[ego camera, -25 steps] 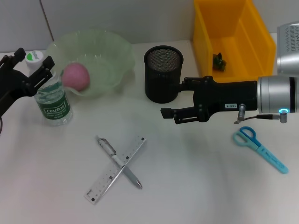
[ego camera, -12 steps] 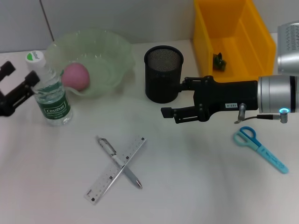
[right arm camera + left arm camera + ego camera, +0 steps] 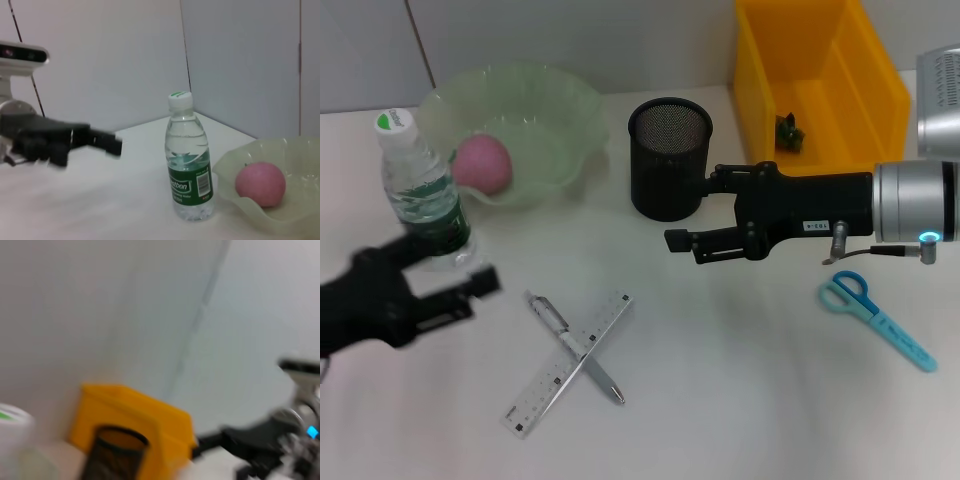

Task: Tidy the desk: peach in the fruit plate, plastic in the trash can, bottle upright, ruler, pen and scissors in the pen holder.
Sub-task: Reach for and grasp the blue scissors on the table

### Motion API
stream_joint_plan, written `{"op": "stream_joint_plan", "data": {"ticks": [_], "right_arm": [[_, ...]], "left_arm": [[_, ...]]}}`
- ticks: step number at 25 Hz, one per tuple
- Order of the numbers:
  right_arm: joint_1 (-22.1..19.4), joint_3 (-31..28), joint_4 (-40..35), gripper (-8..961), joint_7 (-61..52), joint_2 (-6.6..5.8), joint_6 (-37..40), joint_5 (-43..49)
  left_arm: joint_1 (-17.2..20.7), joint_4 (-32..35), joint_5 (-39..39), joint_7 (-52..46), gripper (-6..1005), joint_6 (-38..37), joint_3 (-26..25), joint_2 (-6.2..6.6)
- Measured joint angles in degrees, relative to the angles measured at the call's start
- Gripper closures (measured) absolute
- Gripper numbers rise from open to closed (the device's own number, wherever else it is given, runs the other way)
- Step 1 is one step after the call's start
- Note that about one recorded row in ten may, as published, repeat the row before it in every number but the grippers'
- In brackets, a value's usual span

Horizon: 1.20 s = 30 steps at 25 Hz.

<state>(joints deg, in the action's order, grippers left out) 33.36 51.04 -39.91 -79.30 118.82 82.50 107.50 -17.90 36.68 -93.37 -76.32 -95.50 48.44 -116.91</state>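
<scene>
Clear plastic: one bottle (image 3: 420,190) upright, tabletop's far-left corner. One peach (image 3: 482,165) in one plate (image 3: 560,120). My left gripper (image 3: 445,285) open, empty. Right gripper (image 3: 695,215) open beside one pen holder (image 3: 668,170).

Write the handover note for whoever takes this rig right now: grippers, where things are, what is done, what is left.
Left gripper: open, holding nothing, well above the desk in front of the bottle.
Right gripper: open, holding nothing, hovering beside the pen holder.
Done: bottle stands upright beside the fruit plate; peach in the plate; a small dark scrap lies in the yellow bin.
Left: pen and ruler lie crossed on the desk; scissors lie under the right arm. All three go into the pen holder.
</scene>
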Motion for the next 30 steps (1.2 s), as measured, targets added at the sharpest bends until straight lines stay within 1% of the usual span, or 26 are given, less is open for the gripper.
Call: {"op": "stream_joint_plan", "data": {"ticks": [1, 2, 3, 6, 7, 11, 15, 18, 22, 25, 28, 30], "right_arm": [[-0.02, 0.0, 0.0, 138, -0.02, -0.01, 0.01, 0.06], [-0.04, -0.02, -0.02, 138, -0.06, -0.04, 0.01, 0.09], [-0.06, -0.02, -0.04, 138, -0.2, -0.11, 0.02, 0.1], [-0.16, 0.2, -0.26, 138, -0.83, -0.33, 0.02, 0.12], [-0.23, 0.28, -0.4, 138, -1.06, -0.37, 0.03, 0.13], [-0.93, 0.3, -2.5, 139, -2.53, -0.43, 0.68, 0.17], [-1.64, 0.29, -6.27, 139, -6.72, -0.36, 2.61, 1.02], [-1.76, 0.31, -10.1, 139, -12.13, -0.15, 4.3, 3.54], [-1.83, 2.02, -20.35, 140, -26.21, 0.06, 7.58, 10.17], [-1.58, 4.54, -30.96, 140, -40.76, 0.08, 10.09, 18.6], [-0.03, 7.2, -39.87, 140, -52.64, 0.08, 14.45, 27.3], [1.93, 9.56, -44.06, 140, -60.3, 0.07, 17.91, 33.66]], "left_arm": [[0.0, 0.0, 0.0, 0.0, 186, 0.0, 0.0, 0.0], [-1.42, 0.43, -4.18, -0.18, 186, -0.3, 0.35, -0.78], [-2.15, 0.79, -6.2, -0.42, 186, -0.34, 0.69, -1.03], [-3.15, 1.22, -8.47, -0.76, 187, -0.31, 1.44, -1.24], [-3.82, 1.62, -9.8, -0.77, 187, 0.03, 2.59, -1.26], [-4.19, 3.85, -10.75, -0.25, 187, 2.39, 6.44, -1.44], [-4.14, 5.66, -10.6, 1.5, 188, 4.43, 9.8, -1.6], [-4.23, 5.66, -10.22, 3.21, 188, 4.65, 10.05, -1.69], [-4.35, 5.43, -8.85, 5.37, 188, 4.65, 10.41, -1.82], [-4.37, 5.02, -8.19, 7.29, 188, 4.9, 10.46, -1.83], [-4.51, 4.92, -7.52, 7.75, 188, 5.49, 10.44, -1.83], [-4.52, 4.88, -6.84, 7.86, 188, 5.68, 10.34, -1.83]]}}
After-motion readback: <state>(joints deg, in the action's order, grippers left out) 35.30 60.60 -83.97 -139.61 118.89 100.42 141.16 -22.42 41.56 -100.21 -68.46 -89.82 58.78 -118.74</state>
